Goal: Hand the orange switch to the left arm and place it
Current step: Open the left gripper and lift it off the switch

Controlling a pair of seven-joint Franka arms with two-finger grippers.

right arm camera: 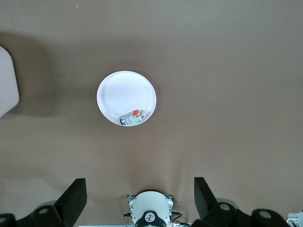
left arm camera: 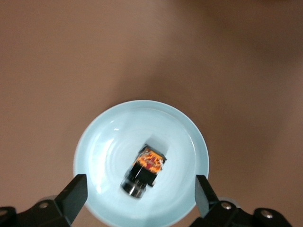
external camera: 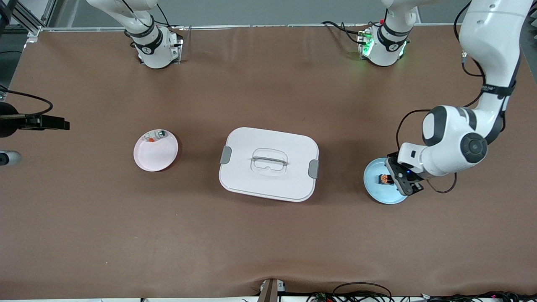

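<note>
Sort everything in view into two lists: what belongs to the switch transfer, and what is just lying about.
Belongs to the job:
- orange switch, lying in the blue plate
- left gripper, open over that plate
- right gripper, open, waiting high over the table
- box, to avoid

Lying about:
- pink plate
- small silvery part on it

A pink plate with a small silvery part and a blue plate sit on the brown table.

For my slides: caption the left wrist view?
Open left gripper over the orange switch lying in the light blue plate.
</note>
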